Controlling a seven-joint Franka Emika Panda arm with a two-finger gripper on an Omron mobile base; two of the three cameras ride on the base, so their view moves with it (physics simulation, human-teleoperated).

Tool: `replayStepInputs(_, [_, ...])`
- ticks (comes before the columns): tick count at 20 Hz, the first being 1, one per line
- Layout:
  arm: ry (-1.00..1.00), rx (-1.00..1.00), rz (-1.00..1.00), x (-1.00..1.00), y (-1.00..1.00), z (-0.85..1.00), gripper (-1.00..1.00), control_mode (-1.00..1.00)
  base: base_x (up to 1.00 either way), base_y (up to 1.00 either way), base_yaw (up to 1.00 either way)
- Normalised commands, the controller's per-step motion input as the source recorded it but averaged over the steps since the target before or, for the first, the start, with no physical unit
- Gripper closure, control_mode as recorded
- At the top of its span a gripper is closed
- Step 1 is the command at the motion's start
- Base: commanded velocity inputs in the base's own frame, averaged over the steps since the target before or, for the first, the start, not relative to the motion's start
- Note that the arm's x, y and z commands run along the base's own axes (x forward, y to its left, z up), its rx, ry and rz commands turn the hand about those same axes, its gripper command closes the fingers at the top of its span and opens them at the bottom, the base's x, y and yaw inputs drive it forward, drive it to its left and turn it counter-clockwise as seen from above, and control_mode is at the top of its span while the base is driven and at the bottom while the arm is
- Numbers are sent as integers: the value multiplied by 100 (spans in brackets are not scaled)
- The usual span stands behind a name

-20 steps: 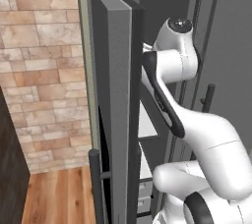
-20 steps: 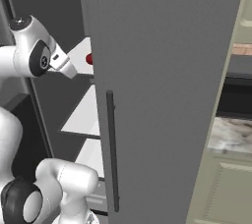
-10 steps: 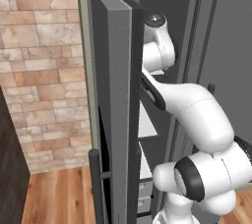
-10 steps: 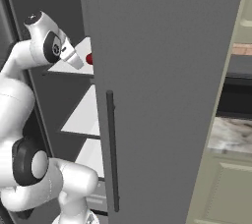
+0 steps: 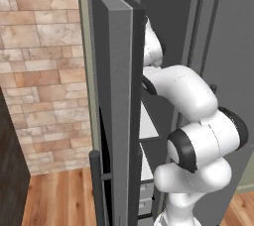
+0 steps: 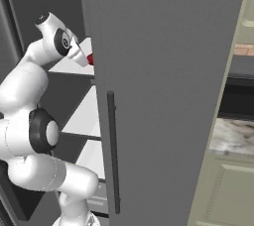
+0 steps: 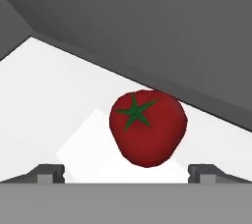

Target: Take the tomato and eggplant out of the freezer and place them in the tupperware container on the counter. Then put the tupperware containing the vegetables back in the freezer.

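The gripper (image 7: 126,173) stood spread wide, both tips flanking the tomato (image 7: 147,126) with daylight on either side, nothing pinched yet. The tomato sat on a white shelf (image 7: 59,100) inside the freezer (image 6: 163,96), stem star facing the camera, close to the dark side wall. From the right base view a sliver of red showed just past the door edge, the hand right beside it. Whether the tips had reached the fruit's widest part was hard to tell. To do this well, the hand probably needed to ease forward until the tips bracketed the middle, stay level with the shelf, then close gently on that glossy skin.
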Motion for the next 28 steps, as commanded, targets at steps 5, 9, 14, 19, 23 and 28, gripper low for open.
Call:
replayStepInputs(5, [0,0,-11,59,0,-28,-100,-100,0,0,0])
replayStepInputs(9, [0,0,-10,54,-1,-14,-100,-100,0,0,0])
replayStepInputs(14, [0,0,-9,29,0,-19,-100,-100,0,0,0])
replayStepInputs(19, [-3,0,-11,0,-3,-11,-100,-100,0,0,0])
replayStepInputs(23, [-3,0,-14,0,-12,0,-100,-100,0,0,0])
replayStepInputs(28, [0,0,-15,0,-16,0,-100,-100,0,0,0])
